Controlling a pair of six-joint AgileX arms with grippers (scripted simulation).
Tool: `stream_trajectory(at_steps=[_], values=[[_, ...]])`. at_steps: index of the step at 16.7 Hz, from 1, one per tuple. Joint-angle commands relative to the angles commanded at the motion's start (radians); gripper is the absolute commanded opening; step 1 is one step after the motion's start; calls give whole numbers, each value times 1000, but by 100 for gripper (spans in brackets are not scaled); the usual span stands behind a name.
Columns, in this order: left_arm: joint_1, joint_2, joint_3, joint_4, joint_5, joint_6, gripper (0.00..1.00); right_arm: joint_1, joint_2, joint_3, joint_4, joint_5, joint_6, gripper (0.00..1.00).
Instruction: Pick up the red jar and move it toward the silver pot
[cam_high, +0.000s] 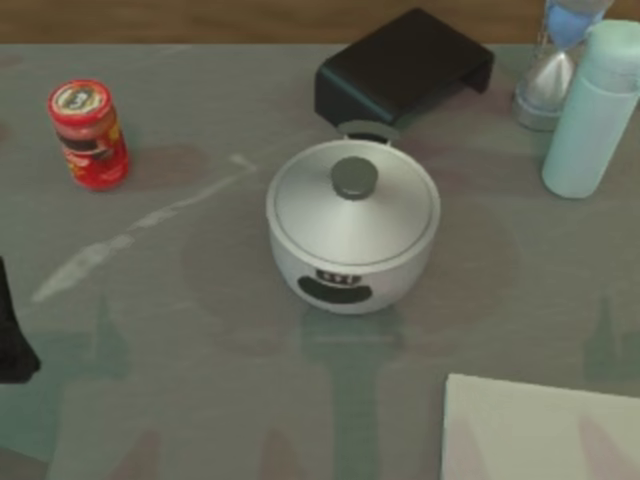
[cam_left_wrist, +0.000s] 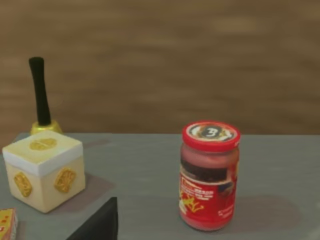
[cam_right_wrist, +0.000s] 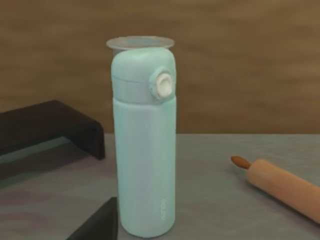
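The red jar (cam_high: 88, 135) stands upright at the table's far left, its pale red-rimmed lid on top. In the left wrist view the red jar (cam_left_wrist: 209, 175) is straight ahead of my left gripper (cam_left_wrist: 202, 238), which is open and empty, still short of it. Only one dark finger (cam_left_wrist: 97, 222) shows. The silver pot (cam_high: 352, 225) sits mid-table with its domed lid, dark knob and black oval mark. My left arm (cam_high: 15, 345) shows at the left edge. My right gripper (cam_right_wrist: 142, 238) is open, facing the mint bottle (cam_right_wrist: 144, 145).
A black stand (cam_high: 405, 65) lies behind the pot. The mint bottle (cam_high: 590, 110) and an hourglass (cam_high: 550, 70) stand at the back right. A white sheet (cam_high: 540, 430) covers the front right. A yellow-white cube (cam_left_wrist: 44, 170), a bell (cam_left_wrist: 41, 100) and a rolling pin (cam_right_wrist: 285, 187) show in wrist views.
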Motion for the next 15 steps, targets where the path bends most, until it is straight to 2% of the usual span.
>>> stream_trajectory(at_steps=[6, 11, 15], values=[[3, 41, 95, -15, 6, 18, 100, 0, 0, 0, 0, 0, 0, 100], [-5, 234, 399, -109, 40, 71, 100, 0, 0, 0, 0, 0, 0, 100], [-21, 528, 715, -274, 79, 127, 100, 0, 0, 0, 0, 0, 0, 100]])
